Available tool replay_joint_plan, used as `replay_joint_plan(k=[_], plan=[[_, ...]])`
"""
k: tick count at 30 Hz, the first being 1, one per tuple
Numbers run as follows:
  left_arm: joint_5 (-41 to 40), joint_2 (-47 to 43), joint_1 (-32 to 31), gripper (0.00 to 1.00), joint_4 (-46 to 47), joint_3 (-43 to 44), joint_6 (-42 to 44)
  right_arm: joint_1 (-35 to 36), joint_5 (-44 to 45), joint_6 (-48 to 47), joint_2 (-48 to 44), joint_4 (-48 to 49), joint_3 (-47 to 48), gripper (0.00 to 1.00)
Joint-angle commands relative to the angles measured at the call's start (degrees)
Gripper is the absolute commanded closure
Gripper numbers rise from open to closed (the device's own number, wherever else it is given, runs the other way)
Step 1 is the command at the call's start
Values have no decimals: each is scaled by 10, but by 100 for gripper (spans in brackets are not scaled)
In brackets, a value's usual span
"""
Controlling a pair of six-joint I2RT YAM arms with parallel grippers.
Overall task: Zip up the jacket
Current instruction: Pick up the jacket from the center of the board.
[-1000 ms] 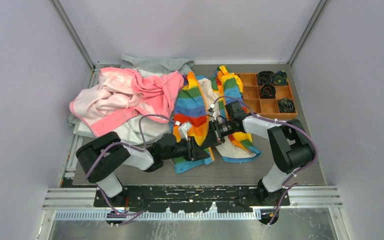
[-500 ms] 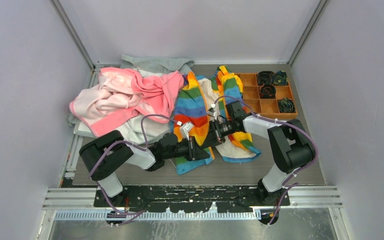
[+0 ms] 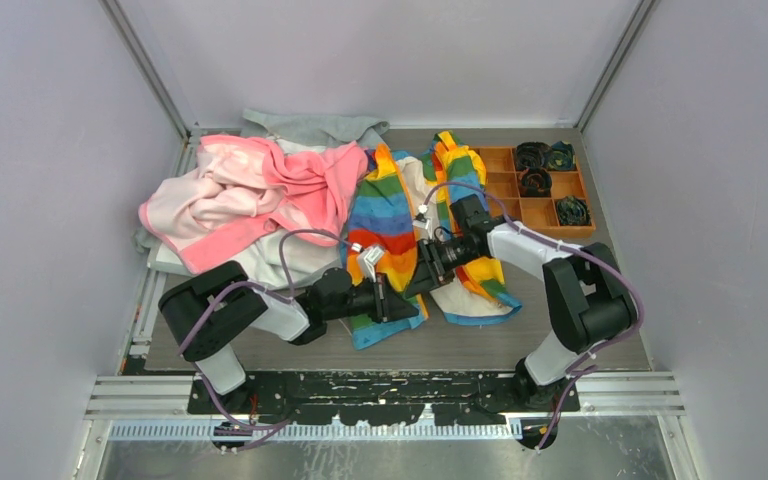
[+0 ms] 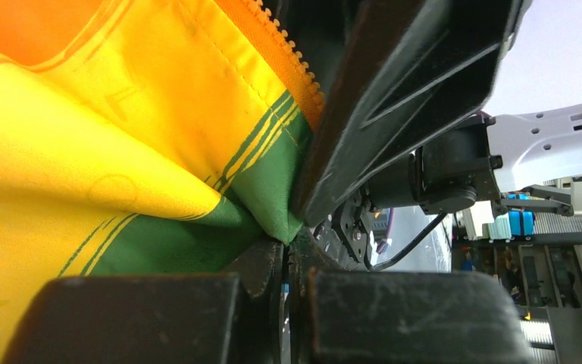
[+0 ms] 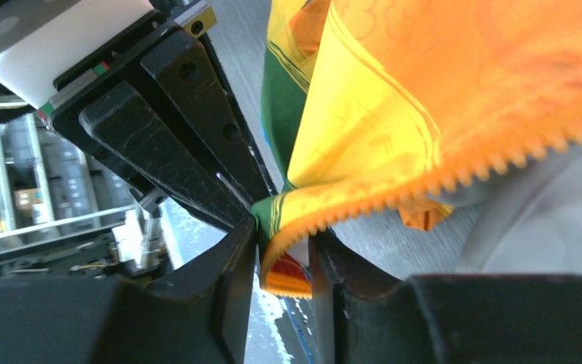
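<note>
Pale lilac walls (image 3: 40,150), grey tabletop (image 3: 480,345), aluminium corner posts (image 3: 149,75)

The small rainbow-striped cloth jacket (image 4: 121,114) is seen as smooth, matt woven fabric with stitched seams, its orange zipper (image 4: 292,53) is edged with small plastic-looking teeth, the black plastic fingers (image 4: 409,318) are shown matt and scuffed, and the grey worktop (image 3: 480,345) is marked by a dull wood grain.

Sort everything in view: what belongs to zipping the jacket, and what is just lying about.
Belongs to the job:
rainbow jacket
orange zipper teeth
left pincer, shut on the jacket's green corner
right pincer, opening around the toothed edge

Lying about:
pink garment
grey garment
orange tray with dark parts in some compartments
</note>
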Motion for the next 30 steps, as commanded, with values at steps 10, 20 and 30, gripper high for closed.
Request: replay_joint_plan(k=[10, 20, 30], plan=[[4, -23, 3, 100, 86, -29, 31, -28, 163, -278, -142, -217, 57, 48], [17, -41, 3, 100, 71, -35, 42, -175, 166, -394, -284, -275, 58, 2], [29, -45, 3, 100, 63, -34, 48, -188, 372, -449, -296, -294, 0, 0]])
